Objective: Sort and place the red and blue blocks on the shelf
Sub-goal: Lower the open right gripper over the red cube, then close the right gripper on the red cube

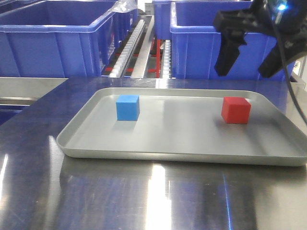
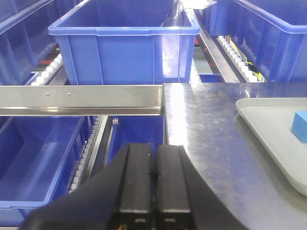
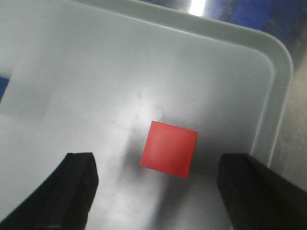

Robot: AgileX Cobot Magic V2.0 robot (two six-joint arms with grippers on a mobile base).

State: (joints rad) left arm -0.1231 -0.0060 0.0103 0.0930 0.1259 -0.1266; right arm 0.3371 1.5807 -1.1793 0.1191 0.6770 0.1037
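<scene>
The red block [image 1: 236, 110] is seen lying on a shallow grey tray [image 1: 182, 155], near the tray's far right corner, with a strip of bare tray left between it and the rim. The blue block [image 1: 127, 107] is set on the same tray, toward the far left corner, well apart from the red one. Both cubes rest flat and are touched by nothing. The tray is carried by the shiny steel worktop [image 1: 144, 201], close to its far edge.

The right tool [image 1: 250, 60] is held in the air above the tray's far right corner. Its jaws are spread wide, and in the right wrist view the red block is framed between the two dark fingers [image 3: 72, 191] without being touched by either. The left tool [image 2: 153, 182] is held low by the left edge of the worktop. Its two fingers are pressed together with nothing between them.

Beyond the worktop the shelf [image 2: 81, 98] is seen, its flat brushed-steel front rail marked by two small screws. Large dark-blue bins [image 1: 53, 43] are carried on it, with white roller rails [image 1: 132, 45] running between them.
</scene>
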